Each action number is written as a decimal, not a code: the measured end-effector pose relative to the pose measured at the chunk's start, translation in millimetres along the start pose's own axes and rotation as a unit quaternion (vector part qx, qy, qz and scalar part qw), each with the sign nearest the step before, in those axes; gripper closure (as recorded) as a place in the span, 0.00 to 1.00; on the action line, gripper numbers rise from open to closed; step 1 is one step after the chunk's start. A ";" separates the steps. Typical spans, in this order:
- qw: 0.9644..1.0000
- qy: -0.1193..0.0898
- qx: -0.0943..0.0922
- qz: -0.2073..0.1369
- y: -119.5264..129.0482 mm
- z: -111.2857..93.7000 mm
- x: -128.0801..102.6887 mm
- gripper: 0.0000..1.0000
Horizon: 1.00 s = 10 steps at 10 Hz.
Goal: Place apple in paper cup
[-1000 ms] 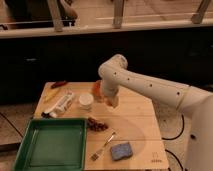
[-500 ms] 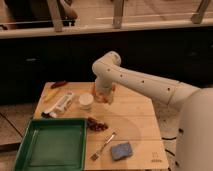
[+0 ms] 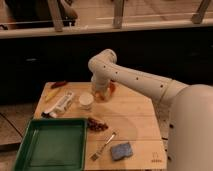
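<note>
Gripper [image 3: 101, 91] has slid left w/ the small round reddish-orange apple [image 3: 102, 94] clamped in it, now hanging just right of the small white paper cup [image 3: 86, 101], not over it yet. Drop's close imo.

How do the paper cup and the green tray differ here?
The paper cup is small, white and round; the green tray is wide, flat and rectangular. The paper cup stands mid-table, right beside the tool; the green tray lies at a near corner, away from it. Both are open-topped and sit on the wooden table.
</note>
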 end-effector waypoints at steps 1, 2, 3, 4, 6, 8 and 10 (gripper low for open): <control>1.000 -0.002 0.001 -0.008 -4.1 0.3 0.3 0.96; 1.000 -0.002 -0.002 -0.014 -4.7 0.1 2.5 0.96; 1.000 -0.005 0.000 -0.022 -9.7 0.5 1.4 0.96; 1.000 -0.007 0.000 -0.030 -14.7 0.6 0.1 0.96; 0.999 -0.010 0.002 -0.044 -18.9 0.0 2.2 0.96; 0.998 -0.013 0.003 -0.059 -27.6 0.3 -0.2 0.96; 0.997 -0.014 0.005 -0.073 -30.4 -1.4 2.6 0.96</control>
